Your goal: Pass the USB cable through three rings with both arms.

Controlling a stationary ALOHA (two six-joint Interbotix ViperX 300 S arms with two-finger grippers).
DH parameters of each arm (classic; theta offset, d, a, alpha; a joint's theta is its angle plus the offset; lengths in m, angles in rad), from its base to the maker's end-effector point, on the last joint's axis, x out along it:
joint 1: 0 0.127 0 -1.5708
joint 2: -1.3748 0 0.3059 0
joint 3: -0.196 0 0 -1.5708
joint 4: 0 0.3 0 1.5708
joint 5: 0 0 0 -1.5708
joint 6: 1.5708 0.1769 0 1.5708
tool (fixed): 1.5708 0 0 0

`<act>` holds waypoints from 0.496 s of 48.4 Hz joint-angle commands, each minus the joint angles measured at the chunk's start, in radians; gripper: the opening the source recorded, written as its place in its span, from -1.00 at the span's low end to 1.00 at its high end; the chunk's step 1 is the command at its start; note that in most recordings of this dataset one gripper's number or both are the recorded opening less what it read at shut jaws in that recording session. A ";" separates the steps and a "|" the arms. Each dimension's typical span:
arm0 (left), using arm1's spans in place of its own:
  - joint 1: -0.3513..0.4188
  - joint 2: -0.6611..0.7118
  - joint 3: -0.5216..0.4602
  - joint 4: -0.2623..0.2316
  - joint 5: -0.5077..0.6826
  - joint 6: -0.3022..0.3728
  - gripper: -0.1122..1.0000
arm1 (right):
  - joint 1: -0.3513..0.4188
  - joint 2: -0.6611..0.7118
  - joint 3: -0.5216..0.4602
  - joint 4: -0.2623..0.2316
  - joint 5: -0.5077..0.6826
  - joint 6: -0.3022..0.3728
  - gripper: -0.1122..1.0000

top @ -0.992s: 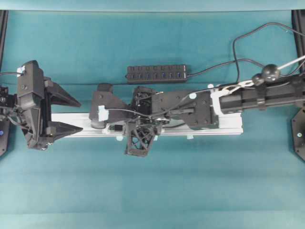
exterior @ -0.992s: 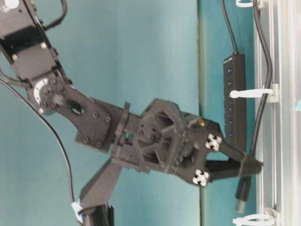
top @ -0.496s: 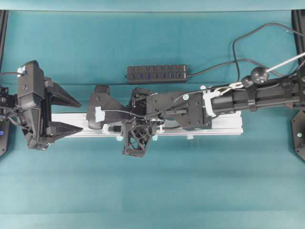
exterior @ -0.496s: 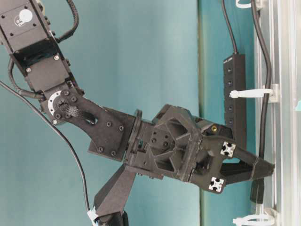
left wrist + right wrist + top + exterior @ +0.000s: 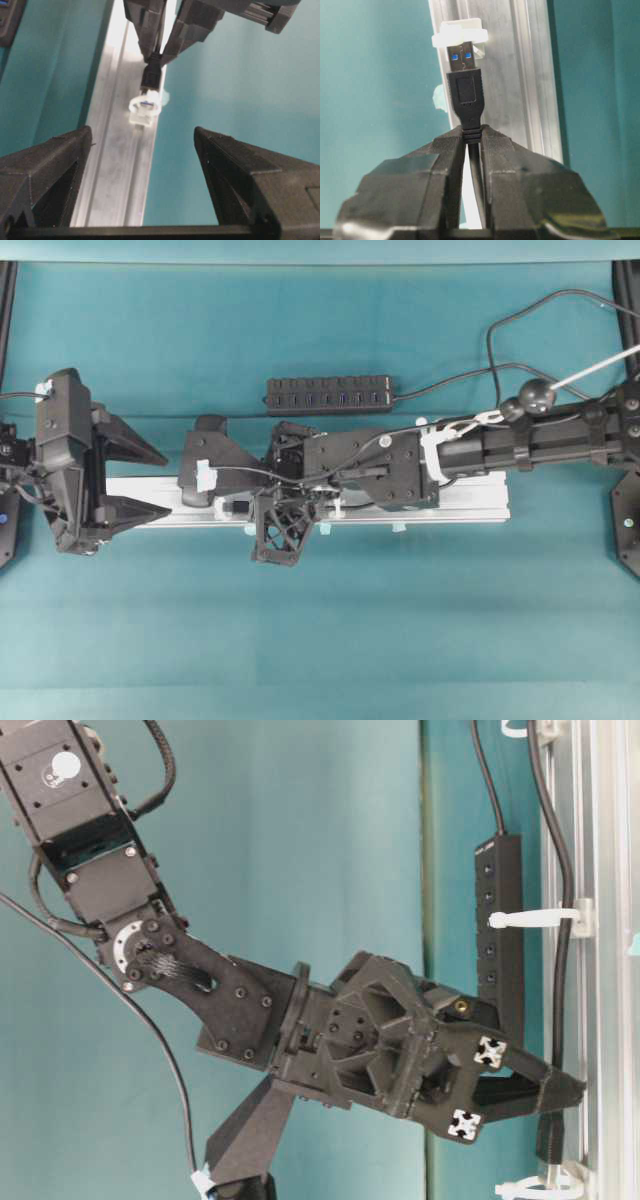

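Your desk point(image 5: 320, 640) carries a silver rail point(image 5: 470, 502) lengthwise across its middle. At the rail's left end, your left tool point(image 5: 150, 480) gapes wide, holding nothing. Your right tool point(image 5: 470, 145) is clamped on the USB cable point(image 5: 466, 100), its plug tip at the mouth of a white ring point(image 5: 458, 34) on the rail.

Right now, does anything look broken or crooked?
No, nothing stands out. The right gripper holds the USB cable straight, its plug tip at a white ring on the rail.
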 commanded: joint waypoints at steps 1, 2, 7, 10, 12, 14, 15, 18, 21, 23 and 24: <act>-0.002 -0.006 -0.006 0.003 0.002 0.000 0.78 | 0.000 -0.005 -0.014 0.003 -0.012 -0.006 -0.92; -0.002 -0.009 -0.005 0.002 0.003 0.000 0.78 | 0.002 -0.003 -0.014 0.003 -0.014 -0.006 -0.92; -0.002 -0.020 0.000 0.002 0.009 0.000 0.78 | -0.002 0.000 -0.020 0.003 -0.023 -0.003 -0.92; -0.002 -0.028 0.003 0.002 0.011 0.000 0.78 | -0.002 0.005 -0.026 0.003 -0.029 -0.002 -0.92; -0.002 -0.032 0.005 0.002 0.011 0.000 0.78 | -0.003 0.008 -0.031 0.003 -0.035 -0.002 -0.92; -0.002 -0.038 0.006 0.003 0.011 -0.002 0.78 | -0.003 0.011 -0.037 0.003 -0.040 -0.002 -0.92; -0.002 -0.041 0.008 0.003 0.012 -0.002 0.78 | -0.003 0.012 -0.040 0.003 -0.043 -0.002 -0.92; -0.002 -0.046 0.011 0.002 0.015 -0.002 0.78 | -0.003 0.017 -0.049 0.003 -0.048 -0.002 -0.92; -0.002 -0.051 0.014 0.003 0.018 -0.002 0.78 | -0.003 0.021 -0.058 0.003 -0.051 -0.002 -0.92; -0.002 -0.052 0.014 0.002 0.018 -0.002 0.78 | -0.003 0.023 -0.063 0.003 -0.051 -0.003 -0.92; -0.002 -0.052 0.015 0.002 0.018 -0.002 0.78 | -0.003 0.025 -0.064 0.003 -0.052 -0.003 -0.92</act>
